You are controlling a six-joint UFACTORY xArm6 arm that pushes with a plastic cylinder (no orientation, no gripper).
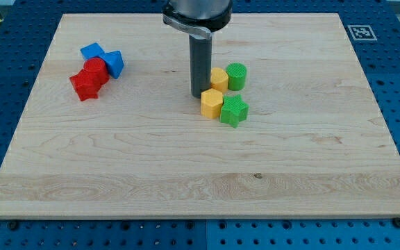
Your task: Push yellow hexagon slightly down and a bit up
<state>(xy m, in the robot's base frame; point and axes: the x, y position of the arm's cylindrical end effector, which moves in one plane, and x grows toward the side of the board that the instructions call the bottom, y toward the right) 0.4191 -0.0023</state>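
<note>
The yellow hexagon (212,103) lies near the board's middle. A green star-shaped block (234,110) touches its right side. Just above it sit another yellow block (219,78) and a green round block (236,76), side by side. My rod comes down from the view's top, and my tip (199,94) rests on the board just left of and slightly above the yellow hexagon, close against it and left of the upper yellow block.
At the upper left is a cluster: a blue block (92,51), a second blue block (114,63), a red block (96,71) and a red star-like block (85,86). The wooden board (186,173) sits on a blue perforated table.
</note>
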